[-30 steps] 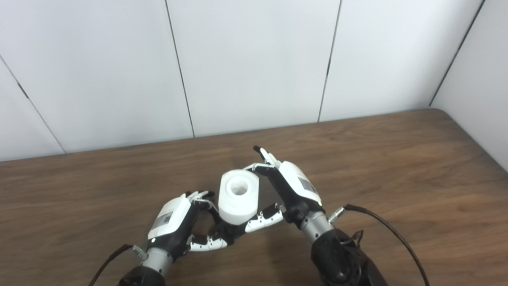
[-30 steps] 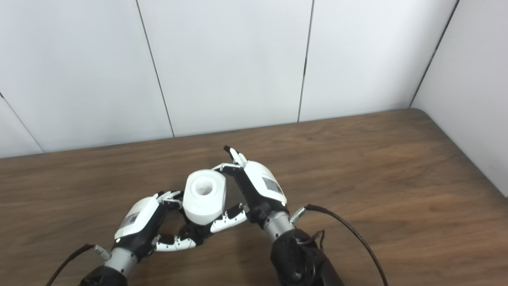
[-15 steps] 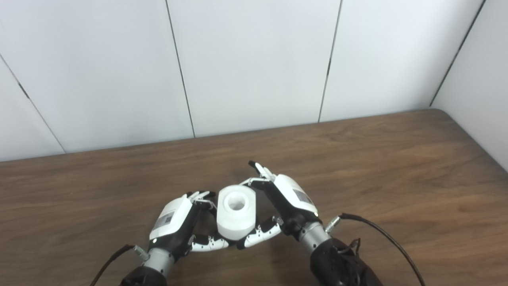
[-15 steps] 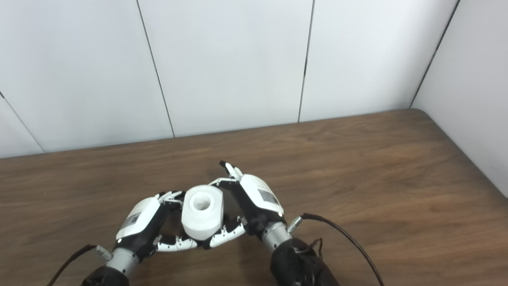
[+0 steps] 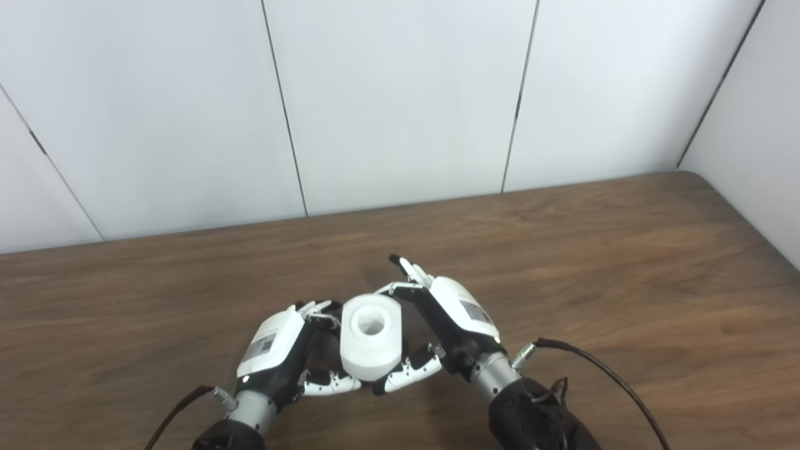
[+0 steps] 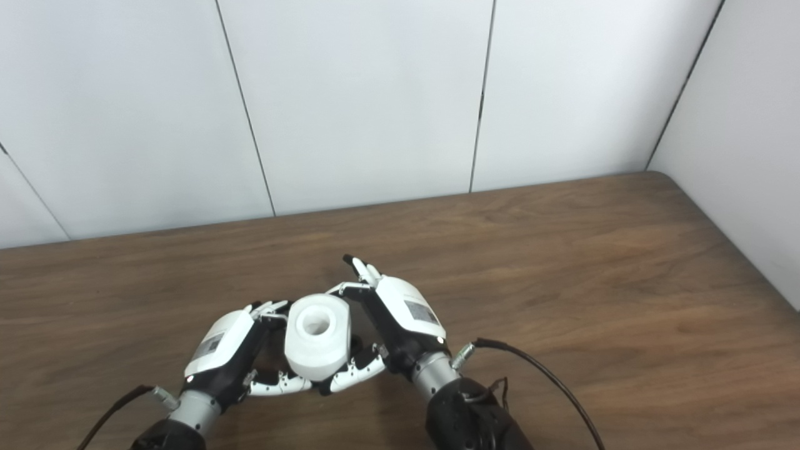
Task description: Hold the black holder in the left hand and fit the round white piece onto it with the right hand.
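The round white piece (image 5: 372,337), a thick cylinder with a hole in its top, stands upright between my two hands, low over the wooden table (image 5: 625,262). My right hand (image 5: 453,315) is shut on it, fingers on its far side and thumb on its near side. Just left of it, my left hand (image 5: 278,350) curls inward, its thumb reaching under the piece. The black holder is almost wholly hidden beneath the white piece and inside the left hand's grasp.
A black cable (image 5: 600,369) loops from my right wrist across the table at the lower right. White wall panels (image 5: 400,106) close the back of the table, and a side wall (image 5: 762,137) closes its right end.
My right hand has brought the white piece down and slightly nearer, so it now sits lower, close against the left hand. The left hand has barely moved.
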`<move>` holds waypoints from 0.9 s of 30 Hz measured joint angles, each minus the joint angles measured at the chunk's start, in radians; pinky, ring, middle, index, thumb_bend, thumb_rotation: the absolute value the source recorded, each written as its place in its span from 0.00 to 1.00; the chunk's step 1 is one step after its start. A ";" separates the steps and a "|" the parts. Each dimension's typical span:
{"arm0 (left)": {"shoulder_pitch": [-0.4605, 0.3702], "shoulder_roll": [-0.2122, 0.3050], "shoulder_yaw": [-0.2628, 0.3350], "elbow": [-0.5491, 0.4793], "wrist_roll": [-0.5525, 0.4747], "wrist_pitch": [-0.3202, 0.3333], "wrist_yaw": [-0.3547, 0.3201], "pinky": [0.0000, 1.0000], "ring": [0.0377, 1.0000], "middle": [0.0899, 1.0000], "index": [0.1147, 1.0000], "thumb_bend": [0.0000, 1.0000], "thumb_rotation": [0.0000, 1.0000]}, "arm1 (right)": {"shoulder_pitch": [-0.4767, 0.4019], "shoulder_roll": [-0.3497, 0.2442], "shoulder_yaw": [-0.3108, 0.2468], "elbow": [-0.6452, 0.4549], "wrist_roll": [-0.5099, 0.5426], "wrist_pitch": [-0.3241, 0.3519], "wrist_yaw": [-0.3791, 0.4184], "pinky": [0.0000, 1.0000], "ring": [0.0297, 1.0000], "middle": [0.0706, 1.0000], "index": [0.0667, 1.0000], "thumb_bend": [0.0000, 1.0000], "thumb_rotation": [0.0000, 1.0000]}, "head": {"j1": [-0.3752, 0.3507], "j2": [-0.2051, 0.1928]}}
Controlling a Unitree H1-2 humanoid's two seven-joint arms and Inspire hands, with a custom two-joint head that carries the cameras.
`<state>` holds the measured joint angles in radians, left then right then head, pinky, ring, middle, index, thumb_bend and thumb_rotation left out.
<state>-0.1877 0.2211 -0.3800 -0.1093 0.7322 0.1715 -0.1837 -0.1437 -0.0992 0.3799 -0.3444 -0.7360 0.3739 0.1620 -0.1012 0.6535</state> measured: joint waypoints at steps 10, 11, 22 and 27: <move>0.001 0.000 0.000 0.000 0.000 0.000 0.003 0.99 0.92 0.88 0.41 0.52 0.04 | -0.004 0.011 -0.007 0.016 -0.030 -0.012 -0.013 1.00 1.00 1.00 0.44 0.51 0.13 | 0.002 -0.006; 0.002 -0.001 0.000 0.000 0.000 0.000 0.004 0.99 0.92 0.88 0.41 0.52 0.04 | -0.007 0.012 -0.009 0.022 -0.030 -0.012 -0.017 1.00 1.00 1.00 0.44 0.51 0.13 | 0.002 -0.008; 0.008 -0.006 -0.005 0.000 0.009 -0.001 0.015 0.98 0.92 0.88 0.41 0.52 0.04 | -0.015 0.033 -0.021 0.088 -0.072 -0.013 -0.067 1.00 1.00 1.00 0.44 0.51 0.13 | 0.009 -0.009; 0.009 -0.006 -0.005 0.000 0.013 -0.001 0.020 0.98 0.92 0.88 0.41 0.52 0.04 | -0.020 0.042 -0.021 0.106 -0.078 -0.012 -0.084 1.00 1.00 1.00 0.44 0.51 0.14 | 0.009 -0.008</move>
<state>-0.1782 0.2147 -0.3846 -0.1093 0.7456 0.1702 -0.1637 -0.1639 -0.0576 0.3590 -0.2380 -0.8144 0.3622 0.0776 -0.0920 0.6458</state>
